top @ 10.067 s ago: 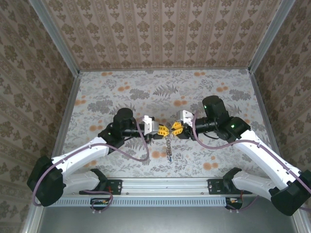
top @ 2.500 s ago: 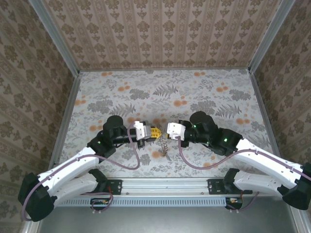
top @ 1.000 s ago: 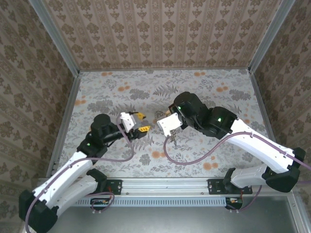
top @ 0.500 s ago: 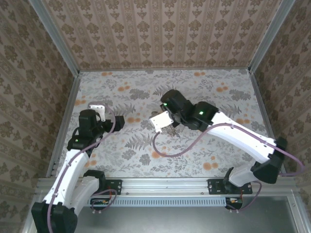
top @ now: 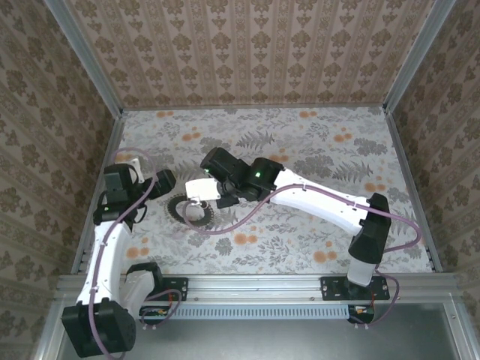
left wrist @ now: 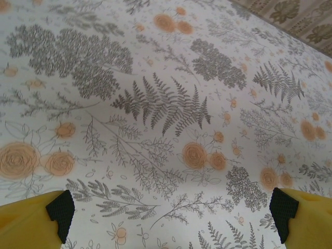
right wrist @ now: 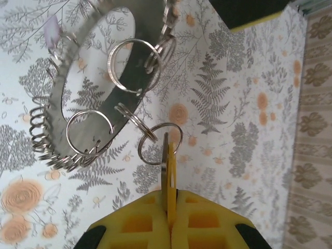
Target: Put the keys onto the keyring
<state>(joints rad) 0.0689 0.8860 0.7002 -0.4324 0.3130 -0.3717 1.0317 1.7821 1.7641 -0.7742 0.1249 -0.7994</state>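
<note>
While the left fingers (left wrist: 28, 223) hang spread wide over the left of the worktop (top: 322, 150), holding nothing, the right fingers (right wrist: 135, 220) reach across, pressed shut on the edge of a brass key (right wrist: 167, 171). That key looks already strung on the keyring (right wrist: 127, 101), which sits just below them, left of the worktop's middle, with a lilac key (right wrist: 51, 27) at its far side. The step looks like setting down, and next calls for a clean release without dragging the keyring along.
</note>
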